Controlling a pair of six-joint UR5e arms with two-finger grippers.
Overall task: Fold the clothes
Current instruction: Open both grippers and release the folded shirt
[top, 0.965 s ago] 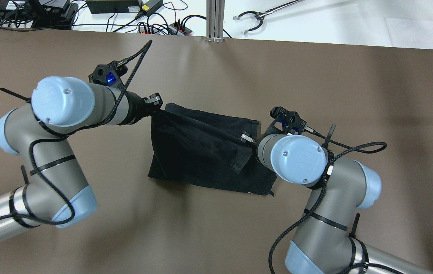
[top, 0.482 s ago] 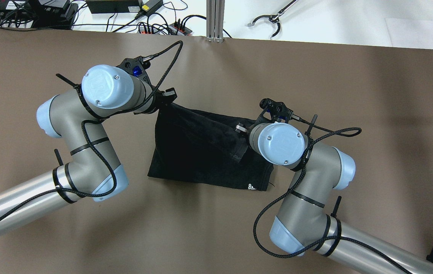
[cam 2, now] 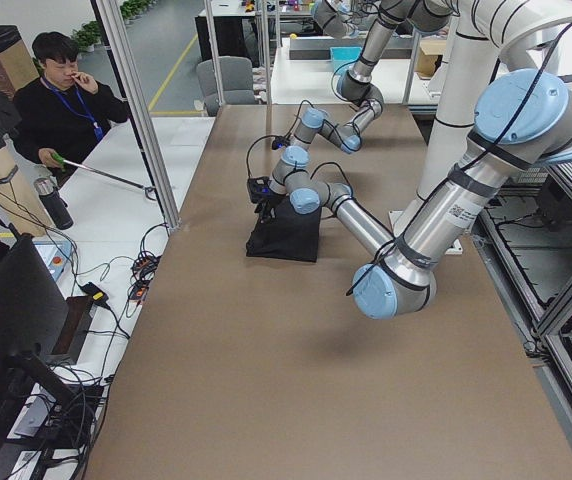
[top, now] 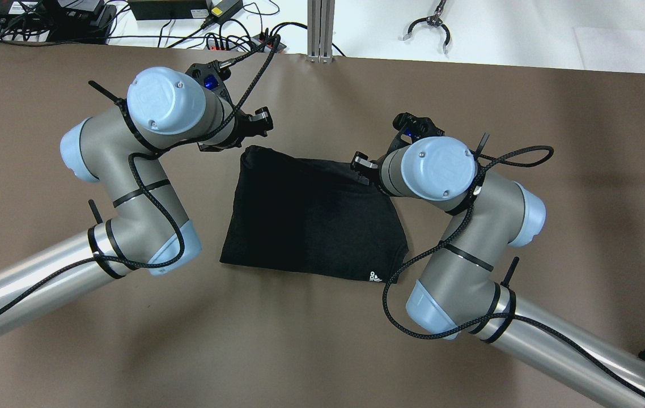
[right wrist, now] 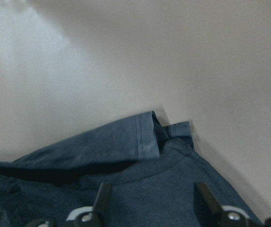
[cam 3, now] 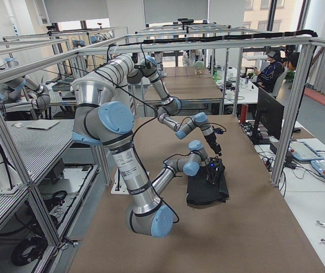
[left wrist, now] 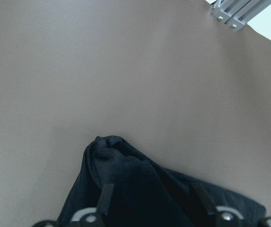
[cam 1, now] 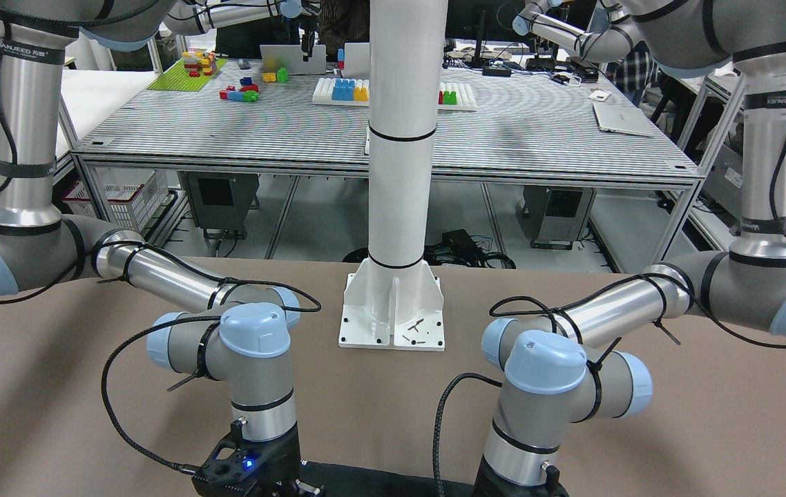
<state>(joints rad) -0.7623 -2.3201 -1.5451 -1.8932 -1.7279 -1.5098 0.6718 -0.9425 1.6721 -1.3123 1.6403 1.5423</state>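
Observation:
The clothes (top: 311, 215) are one black garment lying flat and folded on the brown table cover, with a small white logo at the near right corner. My left gripper (top: 257, 122) hovers just past its far left corner. In the left wrist view the gripper (left wrist: 152, 187) is open, with a bunched corner of the garment (left wrist: 109, 151) below. My right gripper (top: 361, 163) sits at the far right corner. It is open (right wrist: 152, 185) over the hemmed edge (right wrist: 145, 137). Neither gripper holds fabric.
A white pillar base (cam 1: 393, 317) stands at the robot's side of the table. Past the far edge there is an aluminium post (top: 321, 28), cables and power strips (top: 232, 34), and a grabber tool (top: 427, 22) held by a seated person (cam 2: 61, 95).
Both grippers carried the raised garment edge towards the far side, laid it down flat and let go. The grabber tool beyond the table swung to the right.

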